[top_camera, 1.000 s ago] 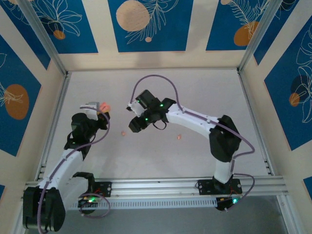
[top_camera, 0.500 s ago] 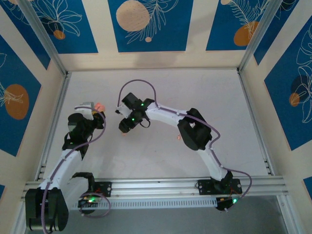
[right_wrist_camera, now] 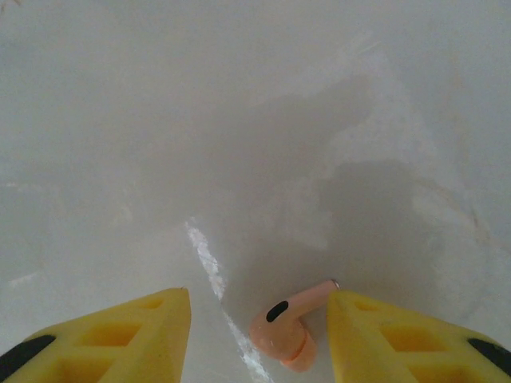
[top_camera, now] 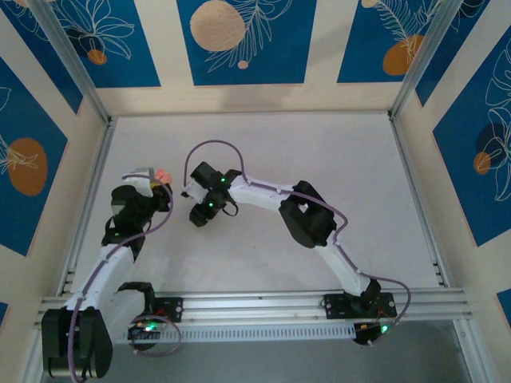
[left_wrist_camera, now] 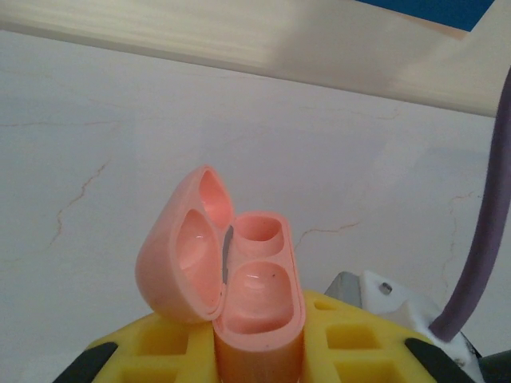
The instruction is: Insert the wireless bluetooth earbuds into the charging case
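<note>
The salmon-pink charging case (left_wrist_camera: 259, 295) stands upright with my left gripper (left_wrist_camera: 259, 355) shut on its base. Its hinged lid (left_wrist_camera: 180, 263) hangs open to the left, and both wells look empty. From above, the charging case (top_camera: 163, 175) sits at the tip of the left gripper (top_camera: 159, 183) on the table's left side. My right gripper (right_wrist_camera: 258, 295) is open just above the table, and one pale-pink earbud (right_wrist_camera: 287, 331) lies between its yellow fingers (right_wrist_camera: 120, 335). The earbud's stem tip touches the right finger (right_wrist_camera: 399, 335). In the top view the right gripper (top_camera: 198, 217) hovers close to the right of the case.
The right arm's elbow (top_camera: 305, 217) is folded low over the middle of the white table (top_camera: 263, 144). A metal rail (top_camera: 88, 199) runs along the left edge close to the left arm. A white scuff line (right_wrist_camera: 206, 263) marks the surface beside the earbud.
The right arm has swung left and folded its elbow, bringing its gripper down over the earbud near the case. The left gripper shifted slightly left with the case.
</note>
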Robot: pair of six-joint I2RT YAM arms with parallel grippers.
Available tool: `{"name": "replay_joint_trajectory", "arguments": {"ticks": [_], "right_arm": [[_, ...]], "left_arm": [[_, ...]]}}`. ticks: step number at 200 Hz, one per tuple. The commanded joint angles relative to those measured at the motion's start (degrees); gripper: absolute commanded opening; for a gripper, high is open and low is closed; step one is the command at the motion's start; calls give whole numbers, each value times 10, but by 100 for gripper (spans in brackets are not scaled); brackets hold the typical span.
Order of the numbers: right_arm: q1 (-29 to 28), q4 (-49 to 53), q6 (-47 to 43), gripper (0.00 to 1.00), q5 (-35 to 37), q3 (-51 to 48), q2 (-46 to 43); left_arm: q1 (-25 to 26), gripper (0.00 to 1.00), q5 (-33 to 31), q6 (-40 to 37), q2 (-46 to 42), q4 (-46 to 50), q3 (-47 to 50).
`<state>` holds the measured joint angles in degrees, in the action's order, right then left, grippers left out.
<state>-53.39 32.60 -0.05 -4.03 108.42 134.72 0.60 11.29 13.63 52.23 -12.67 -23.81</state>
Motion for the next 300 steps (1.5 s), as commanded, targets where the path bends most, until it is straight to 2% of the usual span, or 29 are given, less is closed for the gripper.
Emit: {"name": "replay_joint_trajectory", "arguments": {"ticks": [1,43,77,124,150,241,253,279,300], "right_arm": [[-3,1,-16,48,15,18,13],[-3,-1,-25,44,36,11,20],[-4,1,-34,36,49,-3,14],[-2,-18,-36,27,69,-79,-46],[3,-26,-25,26,76,-136,-90],[58,-24,57,26,89,-364,-259],[64,-13,70,29,82,-376,-274],[74,7,89,43,46,-382,-305],[86,20,97,45,22,-368,-330]], "left_arm": [[-9,22,1,4,-7,-5,1],[-9,22,-1,0,-11,4,0],[-9,22,-4,-6,-15,14,-2],[-9,22,-5,-12,-21,26,-3],[-9,22,0,-17,-18,31,-4],[-9,21,24,-19,0,28,-10],[-8,21,26,-19,2,26,-10],[-8,21,30,-18,4,25,-11],[-8,21,33,-17,4,25,-11]]}}
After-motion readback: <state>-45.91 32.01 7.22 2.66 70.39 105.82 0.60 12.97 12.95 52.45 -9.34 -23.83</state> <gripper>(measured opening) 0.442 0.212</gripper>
